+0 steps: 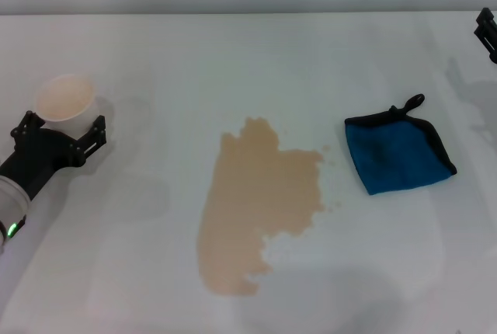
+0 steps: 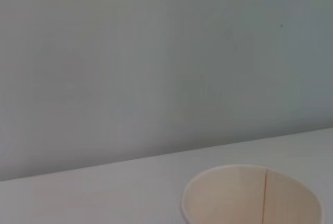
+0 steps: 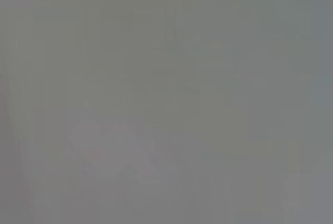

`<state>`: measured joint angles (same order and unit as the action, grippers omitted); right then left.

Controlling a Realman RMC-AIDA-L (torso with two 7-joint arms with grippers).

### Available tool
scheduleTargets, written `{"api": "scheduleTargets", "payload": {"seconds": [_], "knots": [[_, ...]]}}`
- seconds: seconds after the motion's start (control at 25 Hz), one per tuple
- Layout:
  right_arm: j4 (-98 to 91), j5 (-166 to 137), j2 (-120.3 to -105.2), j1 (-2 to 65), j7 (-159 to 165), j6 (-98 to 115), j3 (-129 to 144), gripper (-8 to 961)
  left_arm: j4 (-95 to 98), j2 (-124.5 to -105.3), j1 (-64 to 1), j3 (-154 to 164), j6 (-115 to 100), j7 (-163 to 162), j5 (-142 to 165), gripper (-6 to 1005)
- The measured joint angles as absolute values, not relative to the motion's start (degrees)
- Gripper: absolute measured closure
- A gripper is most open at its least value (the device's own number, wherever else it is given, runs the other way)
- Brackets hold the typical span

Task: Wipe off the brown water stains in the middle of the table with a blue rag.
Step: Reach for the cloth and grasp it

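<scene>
- The wide, plain, smooth white bench (image 1: pixel 155 272) fills the head view, with a pale wall behind its far edge.
- The large flat tan, light-brown water stain (image 1: pixel 256 206) with ragged edges lies in the middle of the bench; a few small brown specks sit just off its right edge, toward the cloth.
- The small squarish blue rag (image 1: pixel 400 155) with black stitched edging lies flat on the bench to the right of the stain, near it but apart from it. Its little black loop sticks out at the far corner. Nothing touches the rag.
- The left claw (image 1: pixel 60 133) is at the far left of the bench, well apart from the stain, and its black fingers (image 1: pixel 95 133) are open around the white paper cup (image 1: pixel 66 101), one on each side of the cup's wall. The cup stands upright with its open mouth up.
- In the left wrist view the rim and pale inside of the white paper cup (image 2: pixel 250 198) show against the bench top and the grey wall; the claw's own fingers do not appear there.
- The right claw (image 1: pixel 488 33) shows only as a black piece at the far right edge of the head view, beyond the rag and apart from it; whether it is wide or narrow cannot be told.
- The right wrist view shows only a dull grey blur.
</scene>
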<state>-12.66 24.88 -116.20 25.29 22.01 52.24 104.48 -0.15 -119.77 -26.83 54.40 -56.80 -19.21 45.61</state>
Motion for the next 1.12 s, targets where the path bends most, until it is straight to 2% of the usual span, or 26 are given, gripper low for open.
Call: {"api": "scheduleTargets", "payload": {"seconds": [0.16,1.12], "knots": [[-12.66,24.88,-116.2,25.23,22.07,52.37,104.63,112,-0.18,-119.79,-26.1,54.33,-58.38,-19.22,45.55,107],[-13.4,24.87,-116.18,25.08,22.06,53.94,104.68,112,-5.11,-120.15,-21.99,54.23,-66.1,-20.2,43.67,111]]}}
